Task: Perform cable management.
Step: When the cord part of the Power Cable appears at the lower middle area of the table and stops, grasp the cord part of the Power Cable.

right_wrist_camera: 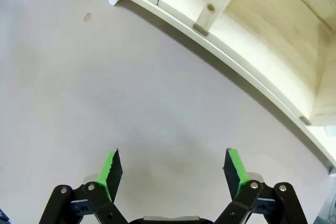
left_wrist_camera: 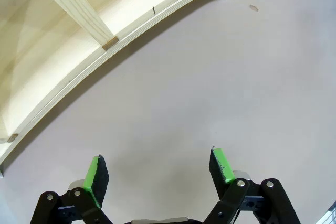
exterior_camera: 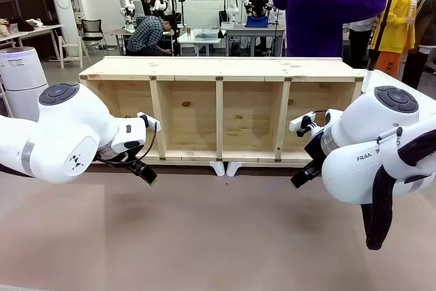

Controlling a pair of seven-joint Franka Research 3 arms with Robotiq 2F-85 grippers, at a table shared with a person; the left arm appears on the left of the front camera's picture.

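We count two white arms, one at each side of the bench (exterior_camera: 218, 236), and each carries one pincer. The left pincer (left_wrist_camera: 159, 167) stands wide open with nothing between its two green pads (left_wrist_camera: 96, 179), hanging low over bare bench. The right pincer (right_wrist_camera: 174, 165) is likewise spread wide and empty, its two pads (right_wrist_camera: 235, 167) well apart, so that makes four pads in all. Ahead of both pincers, beyond their fingertips, stands one wooden shelf unit (exterior_camera: 218, 69), lying long across the bench. It has four open compartments, parted by three upright boards. In the left wrist view, one of these boards sits ahead of the left pincer and off toward its left finger. In the right wrist view, one board sits ahead of the right pincer and off toward its right finger. Two white feet (exterior_camera: 225, 167) sit side by side under the middle of the shelf unit, roughly midway between the two pincers. One small dark spot (left_wrist_camera: 253, 8) marks the bench ahead of each pincer, near those feet. One person in a purple top (exterior_camera: 320, 5) stands behind the shelf unit, on the far side from both pincers. Where the cable lies we cannot tell; neither pincer touches it.
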